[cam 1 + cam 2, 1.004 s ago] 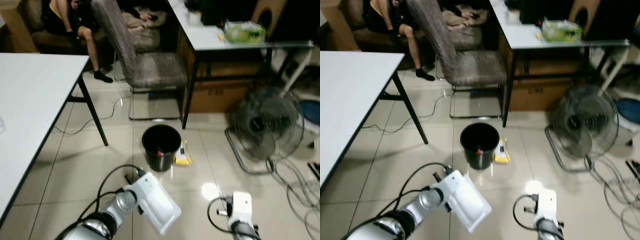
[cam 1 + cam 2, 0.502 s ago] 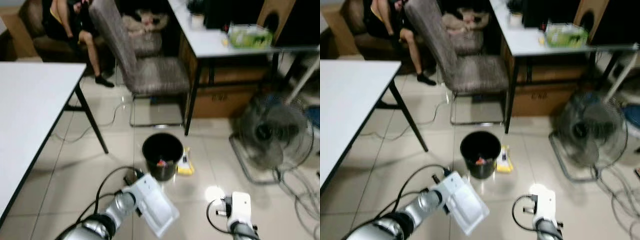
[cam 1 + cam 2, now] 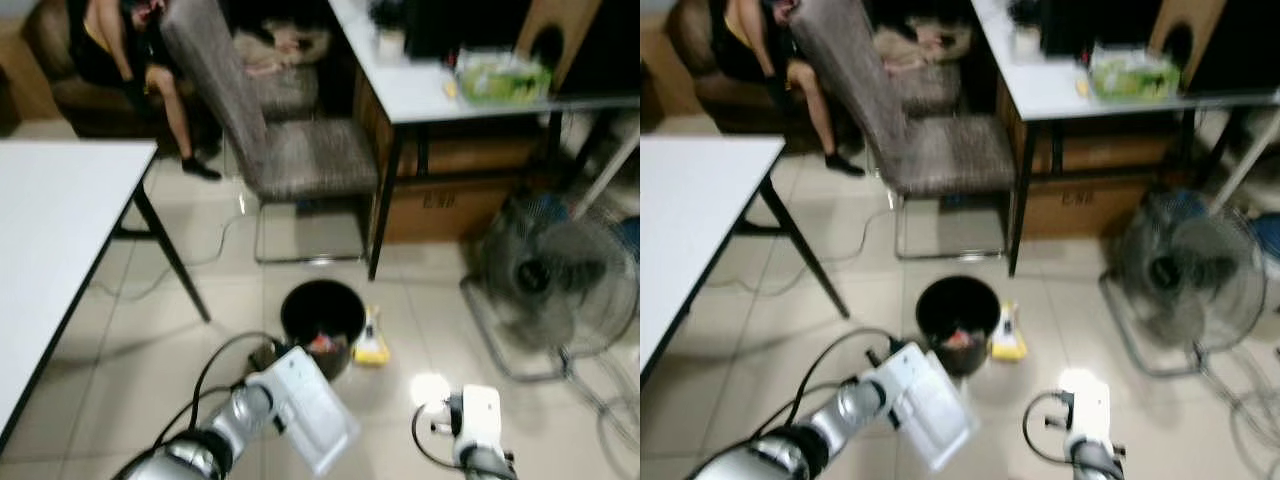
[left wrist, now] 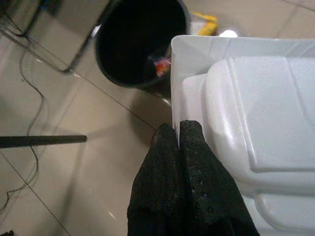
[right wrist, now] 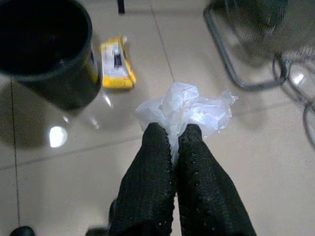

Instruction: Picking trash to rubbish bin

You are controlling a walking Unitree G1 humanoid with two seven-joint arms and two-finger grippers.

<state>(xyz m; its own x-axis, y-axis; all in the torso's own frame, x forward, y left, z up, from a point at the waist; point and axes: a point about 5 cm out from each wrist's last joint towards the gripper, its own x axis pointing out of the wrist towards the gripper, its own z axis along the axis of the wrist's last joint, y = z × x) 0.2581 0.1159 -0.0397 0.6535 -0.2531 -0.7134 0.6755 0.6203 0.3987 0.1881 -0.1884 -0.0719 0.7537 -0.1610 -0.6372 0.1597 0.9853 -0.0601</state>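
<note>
Head views: the black rubbish bin [image 3: 322, 312] stands on the tiled floor near the chair [image 3: 290, 150], a yellow packet [image 3: 371, 343] just right of it. Compared with a second ago, the bin sits closer to the white tray [image 3: 308, 408] carried on the left arm, so the robot has stepped nearer, which brings a drop within reach.

Left wrist view: the left gripper [image 4: 178, 135] is clamped on the tray's edge, the bin's mouth just beyond, some colourful trash inside.

Right wrist view: the right gripper [image 5: 173, 135] pinches a crumpled white plastic wrapper [image 5: 189, 110] above the floor, right of the bin.
</note>
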